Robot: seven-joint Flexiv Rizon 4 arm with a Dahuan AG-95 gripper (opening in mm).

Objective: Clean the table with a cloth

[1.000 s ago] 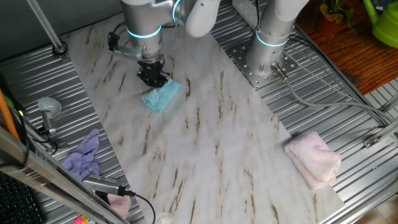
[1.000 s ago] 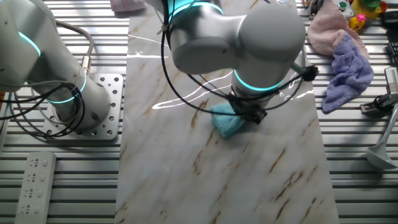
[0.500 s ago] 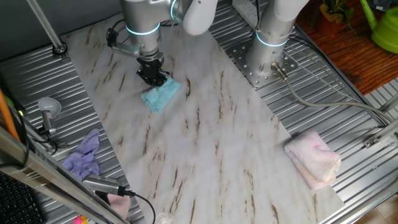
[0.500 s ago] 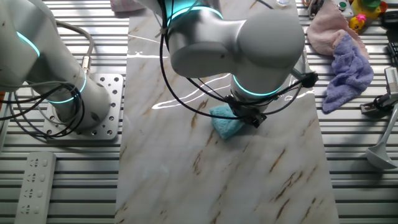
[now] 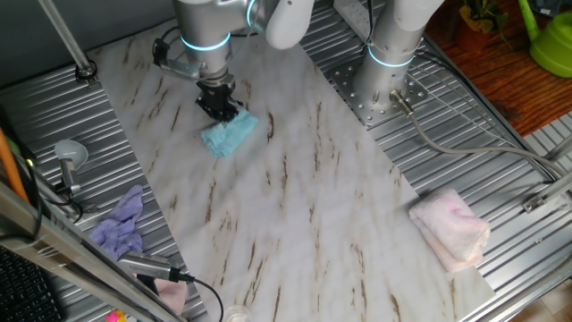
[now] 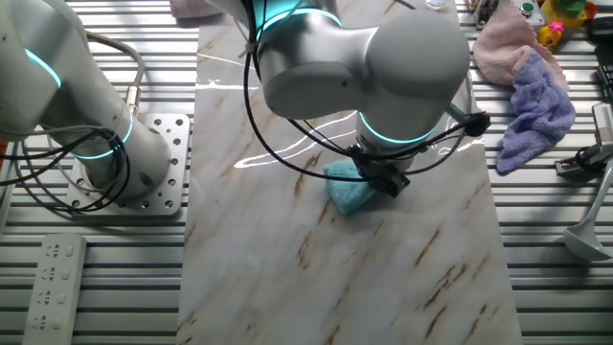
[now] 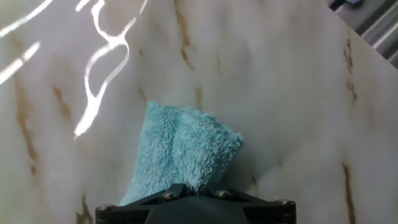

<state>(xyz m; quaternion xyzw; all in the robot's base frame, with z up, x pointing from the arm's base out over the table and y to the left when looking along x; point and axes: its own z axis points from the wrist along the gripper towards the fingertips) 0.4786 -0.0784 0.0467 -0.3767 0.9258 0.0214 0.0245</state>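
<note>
The turquoise terry cloth [image 5: 229, 136] lies bunched on the white marble-patterned table [image 5: 295, 206], towards its far left part. My gripper [image 5: 220, 108] is shut on the cloth's edge and presses it onto the slab. In the other fixed view the cloth [image 6: 347, 192] sticks out under the gripper [image 6: 378, 176]. In the hand view the cloth [image 7: 180, 152] fills the middle, pinched at the bottom by the gripper [image 7: 189, 190], with the table [image 7: 286, 99] all around.
A folded pale pink towel [image 5: 451, 228] lies at the slab's near right end. A lavender rag [image 5: 121, 228] and tools lie on the ribbed metal to the left. A second arm's base [image 5: 384, 85] stands at the right.
The gripper and the cloth have shifted slightly towards the far left end of the slab; the cloth stays pinched.
</note>
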